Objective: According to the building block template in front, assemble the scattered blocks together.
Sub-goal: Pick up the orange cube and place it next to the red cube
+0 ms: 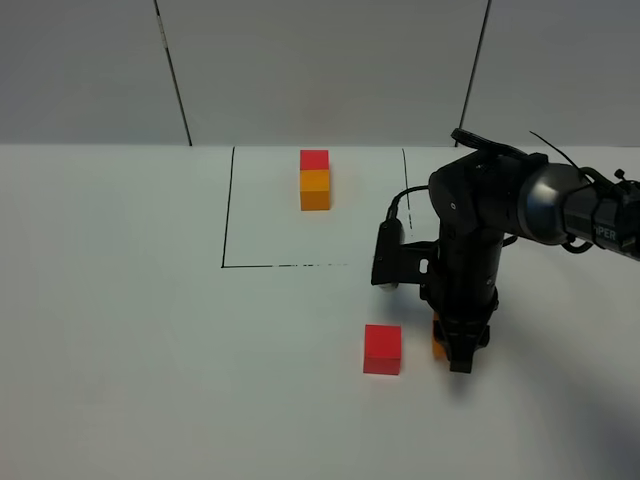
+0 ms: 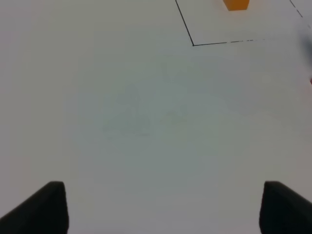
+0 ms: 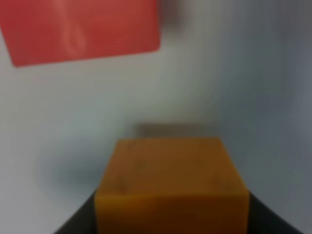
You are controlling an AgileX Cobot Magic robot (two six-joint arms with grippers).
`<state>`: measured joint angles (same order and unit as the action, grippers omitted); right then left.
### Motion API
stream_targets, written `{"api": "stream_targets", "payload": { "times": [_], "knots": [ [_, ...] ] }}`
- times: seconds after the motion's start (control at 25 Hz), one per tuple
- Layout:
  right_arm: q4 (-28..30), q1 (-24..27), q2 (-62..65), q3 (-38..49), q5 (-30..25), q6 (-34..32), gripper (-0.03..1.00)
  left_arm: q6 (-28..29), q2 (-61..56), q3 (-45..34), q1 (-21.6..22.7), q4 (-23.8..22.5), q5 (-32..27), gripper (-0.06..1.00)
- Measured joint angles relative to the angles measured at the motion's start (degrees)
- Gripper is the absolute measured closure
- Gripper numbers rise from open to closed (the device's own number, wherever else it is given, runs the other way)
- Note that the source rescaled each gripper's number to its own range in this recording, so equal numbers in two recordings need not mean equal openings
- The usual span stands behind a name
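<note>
The building block template [image 1: 315, 180], a red cube joined to an orange one, stands inside a black-lined rectangle at the back; its orange part [image 2: 236, 4] shows in the left wrist view. A loose red cube [image 1: 382, 349] [image 3: 83, 29] sits on the white table toward the front. Just right of it, my right gripper [image 1: 460, 352] [image 3: 170, 217] points down and is shut on the loose orange cube [image 1: 438, 346] [image 3: 170, 180], a small gap away from the red one. I cannot tell whether the orange cube touches the table. My left gripper [image 2: 163, 209] is open over bare table and holds nothing.
A thin black outline [image 1: 225, 266] marks the template's area on the white table [image 1: 120, 330]. Grey wall panels stand behind the table's far edge. The right arm's dark body [image 1: 480, 220] rises over the rectangle's right side.
</note>
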<state>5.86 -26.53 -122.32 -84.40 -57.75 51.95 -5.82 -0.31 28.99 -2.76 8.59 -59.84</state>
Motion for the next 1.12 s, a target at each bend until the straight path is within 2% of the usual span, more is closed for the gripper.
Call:
{"api": "stream_targets", "payload": {
  "times": [0.4,0.72,1.12],
  "knots": [
    [-1.17,0.0,-0.08,3.81,2.49,1.26,0.85,0.0,0.0,0.0,0.0,0.0,0.0,0.25],
    [-5.15,0.0,-0.08,4.02,5.99,2.92,0.85,0.0,0.0,0.0,0.0,0.0,0.0,0.25],
    [-5.39,0.0,0.33,6.57,9.2,3.63,0.85,0.0,0.0,0.0,0.0,0.0,0.0,0.25]
  ]
}}
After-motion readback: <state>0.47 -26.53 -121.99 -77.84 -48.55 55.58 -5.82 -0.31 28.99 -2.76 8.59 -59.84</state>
